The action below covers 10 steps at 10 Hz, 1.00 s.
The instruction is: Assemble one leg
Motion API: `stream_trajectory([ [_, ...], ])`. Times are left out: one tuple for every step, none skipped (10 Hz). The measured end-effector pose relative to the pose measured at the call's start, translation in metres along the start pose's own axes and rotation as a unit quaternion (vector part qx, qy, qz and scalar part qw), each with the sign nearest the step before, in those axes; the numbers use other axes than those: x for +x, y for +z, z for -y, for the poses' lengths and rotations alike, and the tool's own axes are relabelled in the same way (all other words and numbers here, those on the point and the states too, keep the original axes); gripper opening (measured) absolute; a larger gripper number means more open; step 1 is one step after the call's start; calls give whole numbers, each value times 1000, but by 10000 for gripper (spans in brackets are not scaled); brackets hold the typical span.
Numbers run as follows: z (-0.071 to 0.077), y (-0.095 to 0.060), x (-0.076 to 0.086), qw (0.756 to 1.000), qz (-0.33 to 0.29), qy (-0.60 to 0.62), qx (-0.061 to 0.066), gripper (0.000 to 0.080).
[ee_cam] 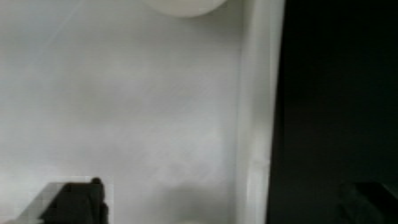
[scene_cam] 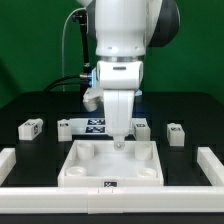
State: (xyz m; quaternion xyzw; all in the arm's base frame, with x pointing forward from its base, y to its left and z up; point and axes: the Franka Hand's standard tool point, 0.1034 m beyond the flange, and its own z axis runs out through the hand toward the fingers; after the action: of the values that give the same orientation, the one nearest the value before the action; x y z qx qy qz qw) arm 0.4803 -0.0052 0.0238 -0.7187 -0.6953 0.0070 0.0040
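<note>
1. The gripper (scene_cam: 120,144) is held pointing straight down over the white panel (scene_cam: 80,172), at the panel's far half.
2. In the wrist view the two fingers (ee_cam: 75,203) are seen spread wide apart, and nothing is held between them.
3. Directly under the gripper (ee_cam: 226,205) lies the bare surface of the white panel (ee_cam: 125,110), with its raised rim (ee_cam: 260,100) running below the gap between the fingers.
4. One finger is placed over the panel floor and the other over the dark table (ee_cam: 338,100) outside the rim.
5. Whether the fingertips touch the panel cannot be told.
6. A round boss (ee_cam: 187,8) of the panel is seen ahead of the fingers, partly cut off by the picture's edge.
7. No leg is gripped: four are seen lying on the table (scene_cam: 40,145), all beyond the panel and apart from the gripper.
8. One leg (scene_cam: 141,128) is found just behind the gripper, toward the exterior view's right, and a second leg (scene_cam: 176,133) is farther out on that side.
9. A third leg (scene_cam: 66,128) and a fourth leg (scene_cam: 31,127) are found toward the exterior view's left of the gripper, the fourth being the farthest away.
10. The marker board (scene_cam: 95,125) lies behind the gripper, between the first and third legs.
</note>
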Motion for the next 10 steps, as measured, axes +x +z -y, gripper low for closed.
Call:
stream_trajectory([
  [1,8,-3,1000,-1,-4,6,650],
  [4,15,-8,1000,-2,1,12,650],
  [5,17,-10,1000,-2,4,15,650],
  [5,17,-10,1000,-2,7,15,650],
  [5,17,-10,1000,-2,7,15,536],
  [5,17,-10,1000,-2,7,15,536],
  [5,17,-10,1000,-2,7,15,345],
  [5,17,-10,1000,-2,7,15,174],
  [6,17,-10,1000,-2,7,15,174],
  [4,16,-10,1000,-3,8,12,54],
])
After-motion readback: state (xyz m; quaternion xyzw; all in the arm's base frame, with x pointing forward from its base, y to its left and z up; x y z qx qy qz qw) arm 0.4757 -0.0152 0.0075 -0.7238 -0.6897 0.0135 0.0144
